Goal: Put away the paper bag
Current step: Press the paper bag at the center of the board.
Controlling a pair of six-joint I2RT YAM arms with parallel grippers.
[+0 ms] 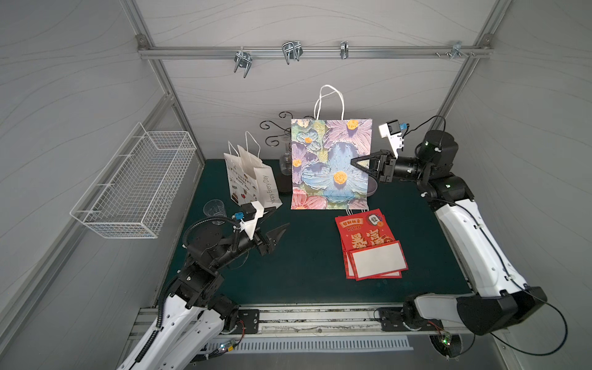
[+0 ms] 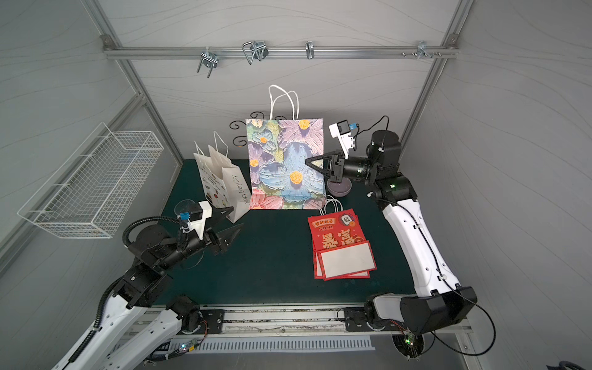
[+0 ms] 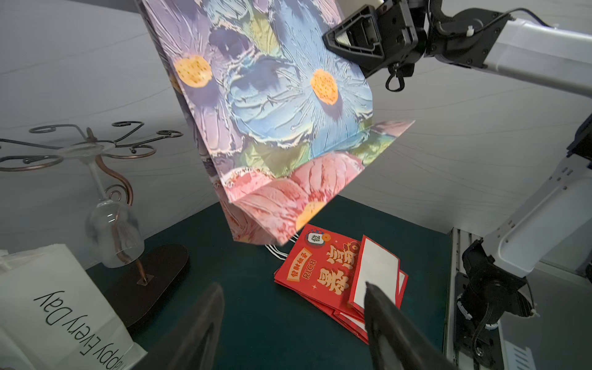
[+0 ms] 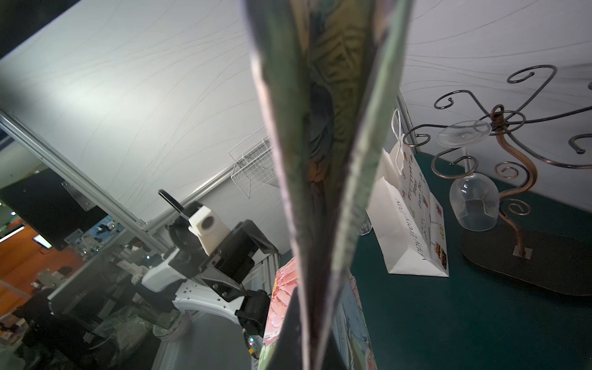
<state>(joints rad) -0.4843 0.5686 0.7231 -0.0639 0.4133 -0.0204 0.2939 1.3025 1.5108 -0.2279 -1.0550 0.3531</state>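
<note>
— Where is the paper bag (image 1: 331, 163)?
— My right gripper (image 1: 354, 161) is clamped on its right side edge. It hangs upright and folded flat, clear of the tabletop (image 1: 304, 272), toward the far edge and about midway between the left and right edges.
— And your other arm?
— My left gripper (image 1: 282, 217) is spread apart and empty, over the left half, near the white bag (image 1: 253, 179). The red bags (image 1: 368, 243) lie flat nearer the right edge.

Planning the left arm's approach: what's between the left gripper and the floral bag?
Nothing; just bare green mat between left gripper and floral bag, in both top views.
</note>
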